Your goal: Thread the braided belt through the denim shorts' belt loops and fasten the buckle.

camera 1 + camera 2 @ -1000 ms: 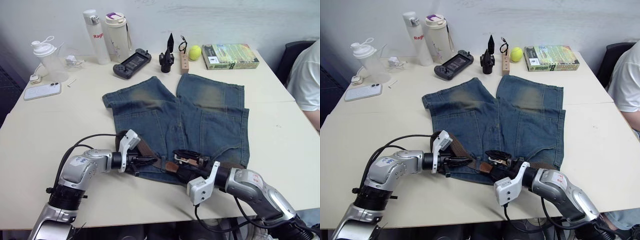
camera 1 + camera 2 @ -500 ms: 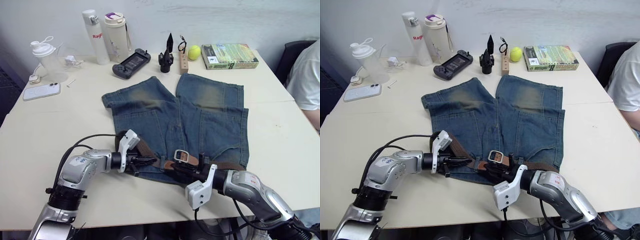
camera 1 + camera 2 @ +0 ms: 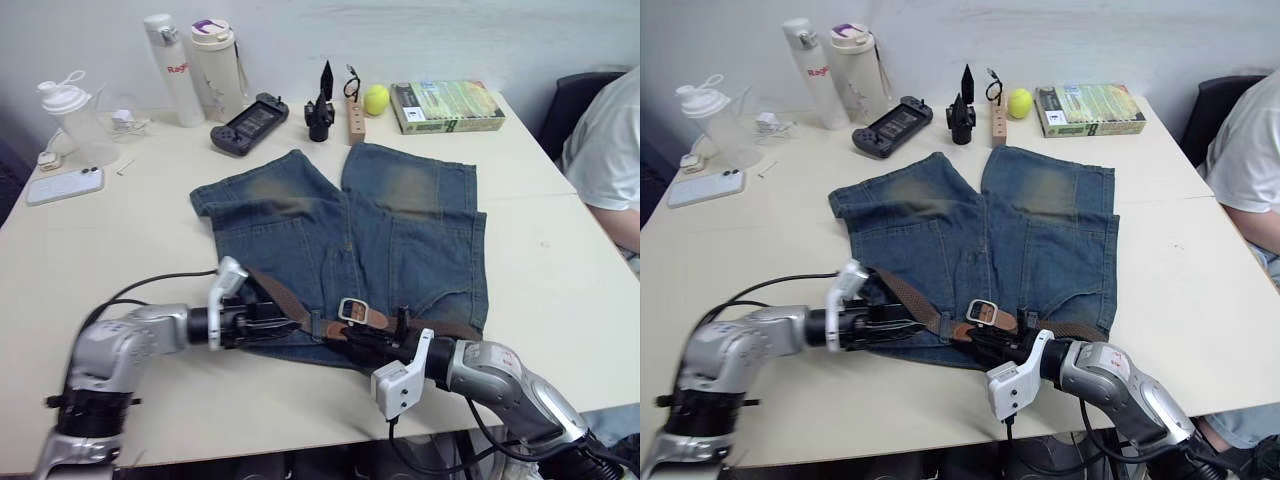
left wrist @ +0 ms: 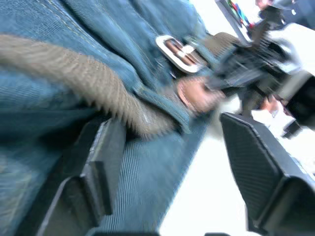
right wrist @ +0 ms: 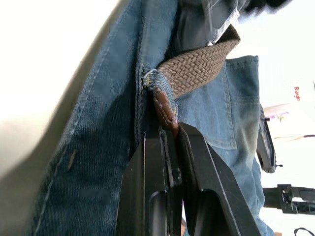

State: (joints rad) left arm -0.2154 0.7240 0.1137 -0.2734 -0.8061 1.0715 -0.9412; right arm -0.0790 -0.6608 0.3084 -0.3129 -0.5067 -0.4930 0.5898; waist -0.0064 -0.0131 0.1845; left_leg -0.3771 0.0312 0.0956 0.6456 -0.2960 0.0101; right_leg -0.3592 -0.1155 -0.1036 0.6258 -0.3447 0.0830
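The denim shorts point(image 3: 400, 230) lie flat on the table, waistband toward me. The braided belt point(image 3: 285, 300) runs along the waistband, its silver buckle point(image 3: 351, 311) lying on the denim near the middle. In the right wrist view the belt passes under a belt loop point(image 5: 158, 82) and my right gripper point(image 5: 171, 135) is shut on its brown leather tip. My left gripper point(image 4: 172, 167) is open over the waistband's left part, with the woven belt point(image 4: 83, 78) beside one finger point(image 4: 101, 162) and nothing held. The left gripper point(image 3: 268, 318) sits left of the right gripper point(image 3: 362, 343).
Along the far edge of the table point(image 3: 560, 260) stand two bottles point(image 3: 215, 60), a shaker cup point(image 3: 65, 115), a phone point(image 3: 62, 185), a game controller point(image 3: 248, 122), a tennis ball point(image 3: 376, 99) and a book point(image 3: 447, 106). A person in white point(image 3: 605, 160) sits at the right.
My right gripper left the buckle lying on the shorts and shut on the belt's leather tip. My left gripper opened, let go of the belt and rose a little. The camera shifted.
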